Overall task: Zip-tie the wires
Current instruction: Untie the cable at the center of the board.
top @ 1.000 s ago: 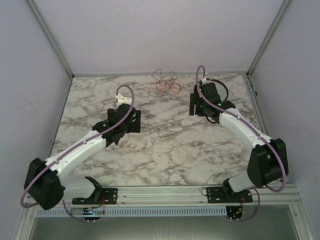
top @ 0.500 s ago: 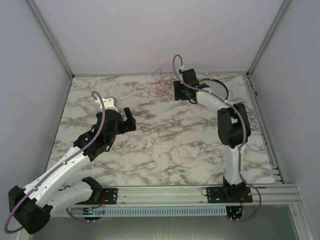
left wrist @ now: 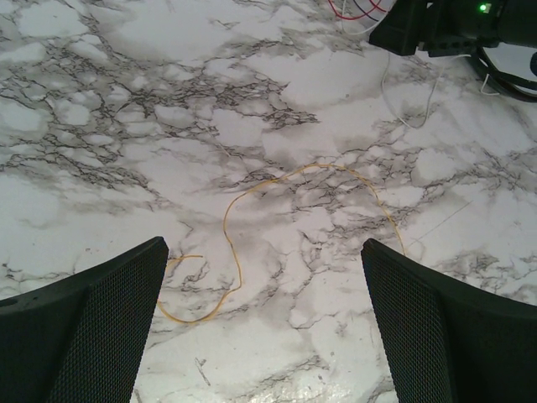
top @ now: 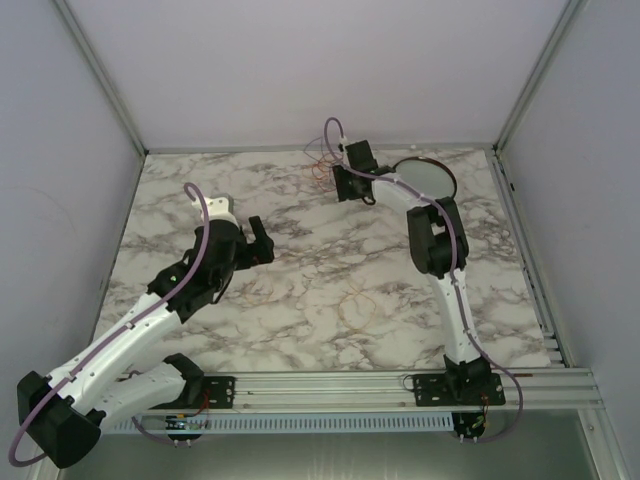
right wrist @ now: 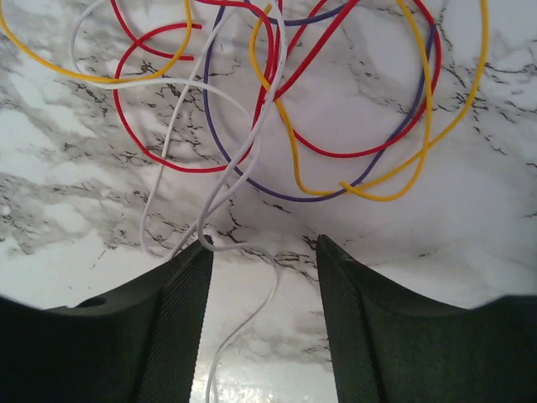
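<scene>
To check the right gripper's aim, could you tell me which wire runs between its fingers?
The white wire: it alone trails down between the fingers of the right gripper; the red wires, yellow wires and purple wire loop beyond the fingertips.

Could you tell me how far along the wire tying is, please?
Nothing looks done: the wires lie loose and spread, no tie around them. In hand: the right hand is open at the bunch, a white strand between its fingers; the left hand is open above a stray yellow wire. Left: gathering, then tying.
</scene>
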Robot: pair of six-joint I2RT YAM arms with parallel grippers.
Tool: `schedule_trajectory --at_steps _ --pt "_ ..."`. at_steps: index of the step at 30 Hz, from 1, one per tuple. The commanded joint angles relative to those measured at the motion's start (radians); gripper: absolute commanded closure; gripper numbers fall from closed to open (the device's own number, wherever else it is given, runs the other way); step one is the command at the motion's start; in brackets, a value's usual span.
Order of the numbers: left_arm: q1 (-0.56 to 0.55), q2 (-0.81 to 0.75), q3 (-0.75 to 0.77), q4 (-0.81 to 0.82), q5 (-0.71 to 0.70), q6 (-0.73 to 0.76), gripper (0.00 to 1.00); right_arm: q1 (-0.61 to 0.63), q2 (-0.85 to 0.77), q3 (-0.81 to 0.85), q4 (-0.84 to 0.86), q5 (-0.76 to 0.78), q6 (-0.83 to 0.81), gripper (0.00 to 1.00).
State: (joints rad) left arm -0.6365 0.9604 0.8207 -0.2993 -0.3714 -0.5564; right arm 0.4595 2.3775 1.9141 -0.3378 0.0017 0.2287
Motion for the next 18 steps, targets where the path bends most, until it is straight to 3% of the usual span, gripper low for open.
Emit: schedule_trajectory --at_steps 1,8,18 --pt "0.003 -0.012 -0.007 0.02 0.017 -0.016 0.0 0.009 0.034 0.08 0.006 -0.01 -0.012 0.51" --pt "0.003 -0.024 0.002 0.03 0.045 -0.025 0.0 0.019 -0.007 0.077 -0.02 -0.003 -0.031 0.99" --pt "0.003 -0.065 0.031 0.186 0.134 0.043 0.0 0.045 -0.445 -0.04 -0.161 0.112 -0.012 1.0"
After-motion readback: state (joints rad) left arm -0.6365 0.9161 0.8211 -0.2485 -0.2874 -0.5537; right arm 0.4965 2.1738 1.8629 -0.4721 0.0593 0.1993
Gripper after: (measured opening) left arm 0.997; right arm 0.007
